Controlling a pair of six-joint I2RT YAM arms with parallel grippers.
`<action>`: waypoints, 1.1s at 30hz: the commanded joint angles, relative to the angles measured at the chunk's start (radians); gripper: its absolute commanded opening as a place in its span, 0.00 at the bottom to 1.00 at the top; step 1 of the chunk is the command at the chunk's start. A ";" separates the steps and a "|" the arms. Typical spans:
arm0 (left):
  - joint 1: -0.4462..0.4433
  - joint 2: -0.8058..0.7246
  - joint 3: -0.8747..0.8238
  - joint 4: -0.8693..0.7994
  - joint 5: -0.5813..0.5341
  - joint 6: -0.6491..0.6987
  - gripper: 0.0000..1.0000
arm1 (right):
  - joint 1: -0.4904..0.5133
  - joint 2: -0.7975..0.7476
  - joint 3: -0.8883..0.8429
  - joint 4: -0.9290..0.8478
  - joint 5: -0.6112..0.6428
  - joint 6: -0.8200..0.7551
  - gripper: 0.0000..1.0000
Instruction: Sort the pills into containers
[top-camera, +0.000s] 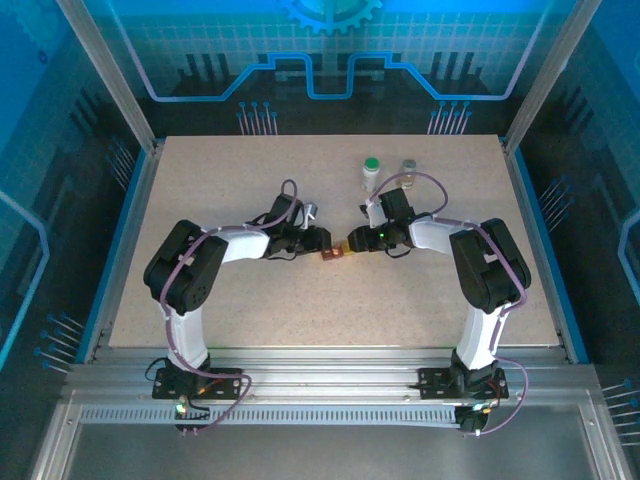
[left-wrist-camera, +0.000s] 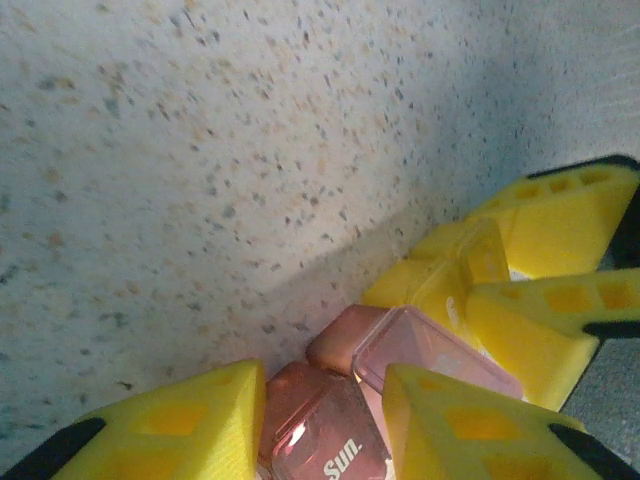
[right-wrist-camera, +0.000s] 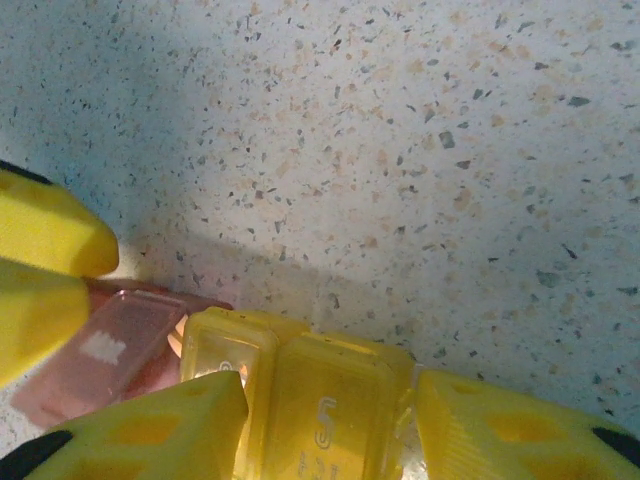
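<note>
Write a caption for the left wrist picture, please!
Left end effector is part open at the red case, right end effector grips the yellow case beside it, on the table.

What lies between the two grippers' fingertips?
The short pill strip, in the top view: its red-brown piece at the left gripper's open fingertips, its yellow piece in the right gripper.

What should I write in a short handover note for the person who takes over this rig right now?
Left end effector: part open around the red-brown piece.
Right end effector: shut on the yellow piece.
Both pieces sit low at the centre of the table, side by side, seemingly joined.
White bottle and amber vial stand upright at the far side, caps on, apart from the arms.
Done: only the yellow piece gripped.
Left: probably pull them apart, then put each into a container; nothing is sorted yet.
</note>
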 joint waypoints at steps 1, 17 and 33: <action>-0.043 0.006 0.022 -0.033 0.003 0.041 0.38 | 0.004 0.015 0.013 -0.044 -0.004 -0.010 0.52; -0.078 0.036 0.030 -0.045 -0.044 0.024 0.35 | -0.002 -0.207 -0.081 -0.043 0.063 0.096 0.57; -0.116 0.063 0.019 -0.004 -0.039 -0.022 0.28 | 0.044 -0.014 -0.230 0.382 -0.143 0.428 0.34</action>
